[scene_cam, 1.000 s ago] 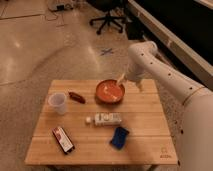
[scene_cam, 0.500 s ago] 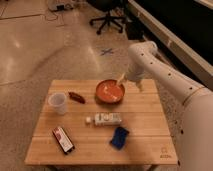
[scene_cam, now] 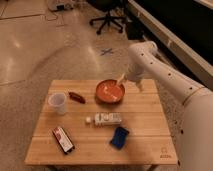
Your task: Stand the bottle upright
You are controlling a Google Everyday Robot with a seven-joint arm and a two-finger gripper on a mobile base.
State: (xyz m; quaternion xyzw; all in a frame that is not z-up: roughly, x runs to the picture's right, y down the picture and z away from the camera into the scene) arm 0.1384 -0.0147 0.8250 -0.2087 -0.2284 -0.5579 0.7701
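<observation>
The small white bottle (scene_cam: 106, 119) lies on its side near the middle of the wooden table (scene_cam: 145, 112), with its round white cap pointing left and its white label facing up. My gripper (scene_cam: 120, 80) hangs at the end of the white arm (scene_cam: 150, 62), which reaches in from the right. It sits over the right rim of the red bowl (scene_cam: 109, 92), well behind the bottle and apart from it. It holds nothing that I can see.
A translucent white cup (scene_cam: 58, 102) stands at the left. A small dark red object (scene_cam: 76, 97) lies between the cup and the bowl. A dark flat packet (scene_cam: 63, 139) lies at the front left. A blue sponge-like block (scene_cam: 119, 137) lies in front of the bottle.
</observation>
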